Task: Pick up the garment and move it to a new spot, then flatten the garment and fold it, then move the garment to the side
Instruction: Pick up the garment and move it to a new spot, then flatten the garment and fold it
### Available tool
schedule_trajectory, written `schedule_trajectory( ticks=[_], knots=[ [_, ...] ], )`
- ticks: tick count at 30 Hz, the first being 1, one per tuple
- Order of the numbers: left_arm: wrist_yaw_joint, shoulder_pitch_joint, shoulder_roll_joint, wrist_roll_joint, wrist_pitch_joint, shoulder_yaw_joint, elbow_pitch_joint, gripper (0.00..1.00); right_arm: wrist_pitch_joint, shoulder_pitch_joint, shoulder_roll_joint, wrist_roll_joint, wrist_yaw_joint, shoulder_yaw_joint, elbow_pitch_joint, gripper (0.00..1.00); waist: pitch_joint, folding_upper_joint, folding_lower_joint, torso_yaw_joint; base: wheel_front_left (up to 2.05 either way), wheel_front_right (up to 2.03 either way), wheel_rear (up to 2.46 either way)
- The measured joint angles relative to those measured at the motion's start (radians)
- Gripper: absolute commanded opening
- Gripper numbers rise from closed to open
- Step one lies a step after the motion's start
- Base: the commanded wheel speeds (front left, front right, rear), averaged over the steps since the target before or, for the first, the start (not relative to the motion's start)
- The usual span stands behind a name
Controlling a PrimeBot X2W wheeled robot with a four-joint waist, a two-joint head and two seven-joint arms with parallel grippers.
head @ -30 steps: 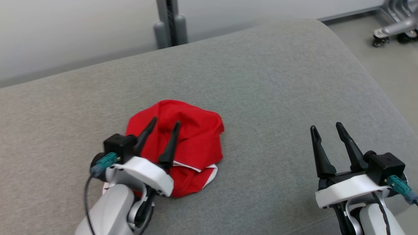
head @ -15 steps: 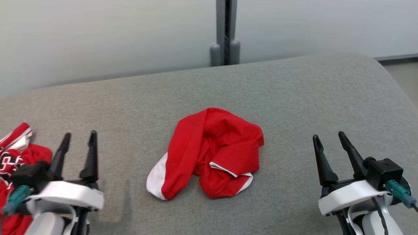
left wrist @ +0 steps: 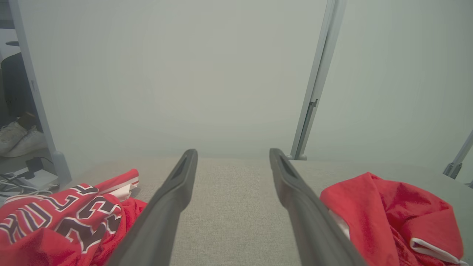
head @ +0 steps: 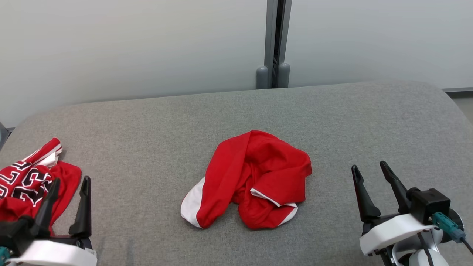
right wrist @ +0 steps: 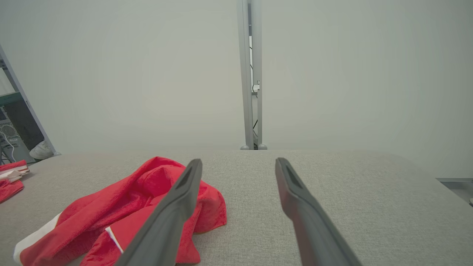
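Gaping empty, left gripper [head: 71,179] and right gripper [head: 368,164] flank the garment [head: 255,173].

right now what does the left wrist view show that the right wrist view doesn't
Left wrist view, not the right: the open left end effector, the black-and-white lettering on the printed jersey, and cables on the floor.
Right wrist view, not the left: the open right end effector, a thin wire in the post's slot, and just a plain red-and-white edge of that jersey.
Both: the crumpled red garment with white trim, the grey padded table, the metal post and the pale wall.
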State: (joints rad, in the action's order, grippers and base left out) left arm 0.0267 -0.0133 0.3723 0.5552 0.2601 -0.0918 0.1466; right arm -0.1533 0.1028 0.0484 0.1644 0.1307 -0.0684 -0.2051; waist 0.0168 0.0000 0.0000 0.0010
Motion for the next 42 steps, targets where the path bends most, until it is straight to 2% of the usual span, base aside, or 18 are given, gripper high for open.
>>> schedule_trajectory(
  ticks=[19,42],
  knots=[
    [-0.038,-0.101,0.001,-0.017,-0.05,-0.039,-0.077,1.0,0.031,-0.073,0.0,-0.014,0.0,-0.001,0.034,1.0,0.037,0.0,0.0,-0.007,0.0,0.0,0.0],
    [-0.054,-0.102,0.003,-0.008,-0.06,-0.05,-0.079,1.0,0.042,-0.071,0.0,-0.015,0.0,-0.009,0.041,1.0,0.031,0.0,0.0,0.003,0.0,0.0,0.0]
  ],
)
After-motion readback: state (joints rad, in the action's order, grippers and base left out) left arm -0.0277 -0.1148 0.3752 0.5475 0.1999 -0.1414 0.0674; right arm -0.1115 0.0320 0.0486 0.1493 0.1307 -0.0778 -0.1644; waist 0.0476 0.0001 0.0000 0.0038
